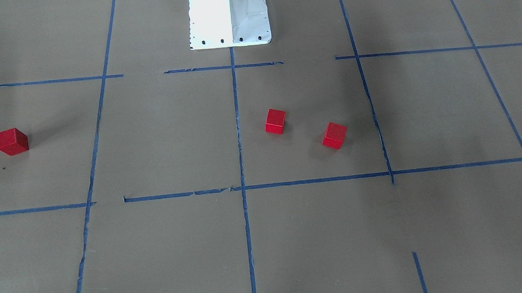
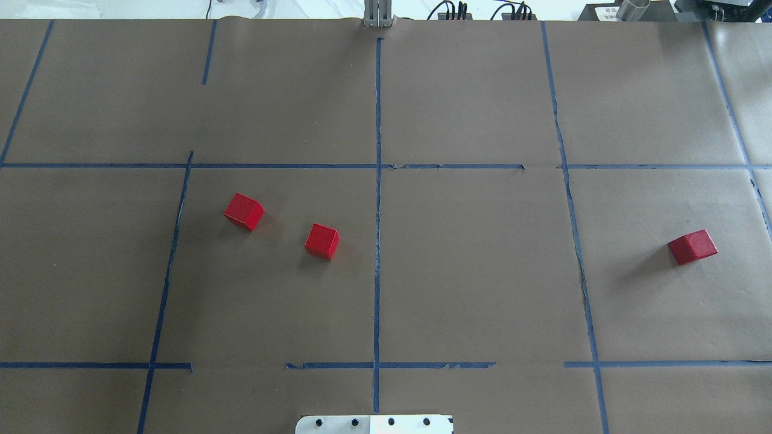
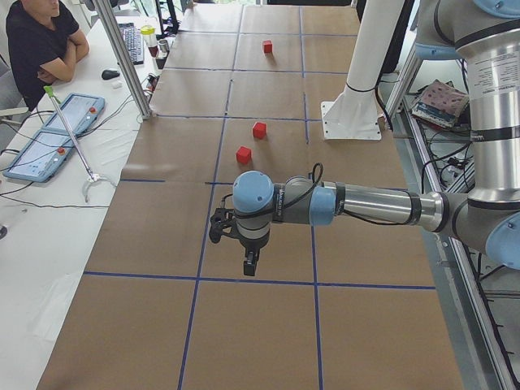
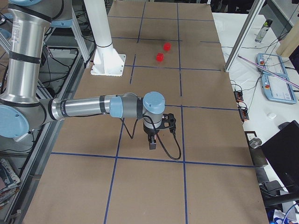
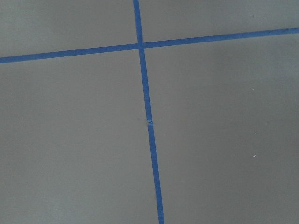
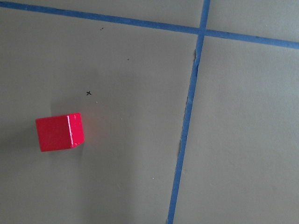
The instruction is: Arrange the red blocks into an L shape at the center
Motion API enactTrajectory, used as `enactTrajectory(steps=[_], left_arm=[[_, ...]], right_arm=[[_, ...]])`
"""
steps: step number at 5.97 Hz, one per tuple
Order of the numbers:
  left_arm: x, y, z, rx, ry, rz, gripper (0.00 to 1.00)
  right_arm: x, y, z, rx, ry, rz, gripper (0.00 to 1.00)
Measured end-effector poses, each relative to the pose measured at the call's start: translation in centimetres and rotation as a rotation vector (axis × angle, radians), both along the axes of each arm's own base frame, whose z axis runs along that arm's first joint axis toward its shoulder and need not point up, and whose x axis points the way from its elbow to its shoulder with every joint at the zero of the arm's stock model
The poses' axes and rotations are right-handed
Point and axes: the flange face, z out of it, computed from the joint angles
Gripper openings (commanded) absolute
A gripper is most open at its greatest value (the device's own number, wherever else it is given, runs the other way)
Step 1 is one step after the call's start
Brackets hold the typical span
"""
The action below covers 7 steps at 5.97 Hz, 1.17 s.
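Three red blocks lie apart on the brown paper. In the overhead view two sit left of the middle tape line (image 2: 377, 259): one block (image 2: 321, 241) close to it, another block (image 2: 243, 211) further left. The third block (image 2: 692, 247) is far right and also shows in the right wrist view (image 6: 60, 132). The left gripper (image 3: 250, 264) hangs above bare paper, far from the blocks. The right gripper (image 4: 153, 143) hangs over the third block's area and hides it in the right view. Both grippers show only in side views, so I cannot tell whether they are open or shut.
The white robot base (image 2: 374, 424) stands at the table's near edge on the middle line. An operator (image 3: 41, 41) sits beyond the table's far side next to control tablets (image 3: 49, 134). Metal posts (image 3: 126, 57) rise along that edge. The left wrist view shows only a tape crossing (image 5: 140, 45).
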Motion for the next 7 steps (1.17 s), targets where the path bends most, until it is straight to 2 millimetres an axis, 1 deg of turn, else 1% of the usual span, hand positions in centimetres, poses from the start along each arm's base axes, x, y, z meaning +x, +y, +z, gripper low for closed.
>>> enactTrajectory(steps=[1,3,7], left_arm=[[0.17,0.13,-0.01,-0.001,-0.008,0.006,1.0],[0.55,0.52,0.24,-0.005,-0.014,0.018,1.0],[0.72,0.41,0.1,0.008,-0.002,0.024,1.0]], right_arm=[[0.04,0.42,0.46,-0.012,0.001,0.001,1.0],[0.06,0.57,0.77,-0.021,0.001,0.005,1.0],[-0.06,0.73,0.21,-0.016,-0.018,0.006,1.0]])
